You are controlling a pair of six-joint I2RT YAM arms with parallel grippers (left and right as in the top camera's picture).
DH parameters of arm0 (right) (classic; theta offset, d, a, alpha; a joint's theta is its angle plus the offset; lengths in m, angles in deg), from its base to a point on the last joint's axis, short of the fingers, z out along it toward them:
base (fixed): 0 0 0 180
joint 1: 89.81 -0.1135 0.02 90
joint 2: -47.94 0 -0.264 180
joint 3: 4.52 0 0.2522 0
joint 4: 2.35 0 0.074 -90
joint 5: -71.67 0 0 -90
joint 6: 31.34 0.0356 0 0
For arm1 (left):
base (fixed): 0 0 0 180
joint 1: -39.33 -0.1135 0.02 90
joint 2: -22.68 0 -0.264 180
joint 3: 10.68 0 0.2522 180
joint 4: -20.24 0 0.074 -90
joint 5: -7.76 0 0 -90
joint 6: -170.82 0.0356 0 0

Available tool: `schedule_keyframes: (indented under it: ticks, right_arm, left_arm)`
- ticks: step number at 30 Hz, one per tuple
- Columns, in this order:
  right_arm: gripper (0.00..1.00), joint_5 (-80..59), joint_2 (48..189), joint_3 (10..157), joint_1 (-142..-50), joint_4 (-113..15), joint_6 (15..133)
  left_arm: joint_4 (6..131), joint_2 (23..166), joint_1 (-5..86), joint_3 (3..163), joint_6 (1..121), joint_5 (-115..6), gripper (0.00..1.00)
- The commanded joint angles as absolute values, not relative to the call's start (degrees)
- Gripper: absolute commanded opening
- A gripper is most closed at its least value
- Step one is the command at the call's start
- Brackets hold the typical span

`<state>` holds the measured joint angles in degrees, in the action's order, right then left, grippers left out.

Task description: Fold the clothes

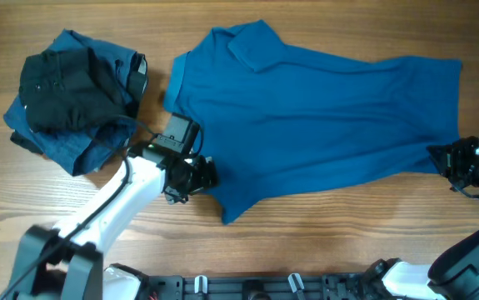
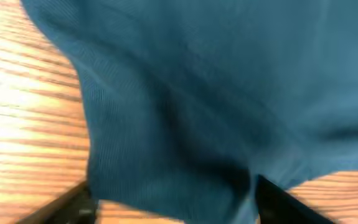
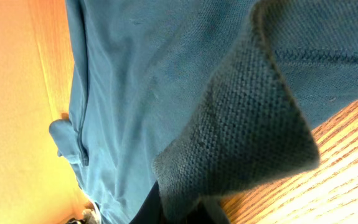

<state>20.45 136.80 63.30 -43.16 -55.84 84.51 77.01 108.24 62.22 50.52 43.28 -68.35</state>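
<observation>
From above, the medium-blue polo shirt [image 1: 322,108] lies spread across the wooden surface [image 1: 322,242], collar at the left end, hem at the right, lightly wrinkled. To its left, a black garment [image 1: 60,87] sits on crumpled darker blue garments [image 1: 72,142]. The left pincer [image 1: 199,175] is at the shirt's near left edge and the right pincer [image 1: 449,158] at its right hem corner.

Left wrist: the left pincer [image 2: 172,208] stands wide open, with ribbed blue cloth between its fingers [image 2: 284,199].

Right wrist: the right pincer [image 3: 175,211] is clamped on a raised fold of the polo shirt [image 3: 141,74].

A wooden table [image 1: 322,242] carries a spread blue polo shirt [image 1: 322,117] and a heap of darker garments [image 1: 72,104].
</observation>
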Motion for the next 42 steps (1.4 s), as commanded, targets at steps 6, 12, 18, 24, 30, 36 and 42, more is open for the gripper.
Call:
schedule_keyframes:
  ticks: [6,12,18,24,30,36,42]
  right_arm:
    - [0.04,20.02,135.45,64.53,-43.33,-56.25,84.77]
    - [0.04,16.61,135.03,66.38,-43.36,-57.72,86.17]
    - [0.04,15.52,135.05,66.38,-43.36,-47.7,88.53]
    - [0.04,13.96,135.1,66.14,-43.84,-44.75,90.15]
    - [0.04,7.73,135.71,65.77,-48.1,-39.84,90.37]
    - [0.04,-1.73,135.93,65.77,-48.51,-39.11,95.74]
    - [0.04,-3.83,138.88,65.75,-48.56,-39.05,95.7]
  left_arm:
    - [79.0,107.06,61.85,51.55,43.37,-65.38,0.04]
    - [82.01,100.55,57.24,56.47,46.34,-69.99,0.04]
    - [74.17,101.73,53.59,56.78,49.14,-70.36,0.04]
    - [63.0,103.57,53.54,56.78,50.65,-70.53,0.04]
    - [54.67,109.86,52.93,56.78,50.58,-69.57,0.04]
    - [47.7,112.51,52.65,56.78,50.41,-69.53,0.04]
    - [43.33,115.04,52.65,56.78,50.37,-67.47,0.04]
